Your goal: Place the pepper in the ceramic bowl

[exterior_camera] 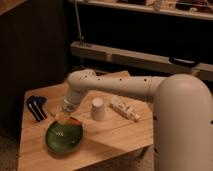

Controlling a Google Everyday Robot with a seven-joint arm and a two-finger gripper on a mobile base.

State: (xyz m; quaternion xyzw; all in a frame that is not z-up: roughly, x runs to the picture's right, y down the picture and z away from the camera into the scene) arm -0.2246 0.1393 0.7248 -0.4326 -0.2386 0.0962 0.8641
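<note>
Orange pepper [74, 121] just below end effector [67, 118], over one green ceramic bowl [63, 136]

a white upturned cup [98, 109] stands mid-table [115, 135]. a white packet [124, 108] lies just right of the cup. a blue and black object [36, 107] lies well left of it.

The slim orange pepper [75, 121] sits at the tool [64, 116], just over the far rim of the glossy green ceramic bowl [63, 138] on the tabletop [115, 137].

On the worktop [115, 142] — one green ceramic bowl [64, 136], one orange pepper [74, 121], one white cup [98, 108]. One white packet [124, 108], one blue and black object [36, 106]. One gripper [64, 116] — at the bowl's far rim.
</note>
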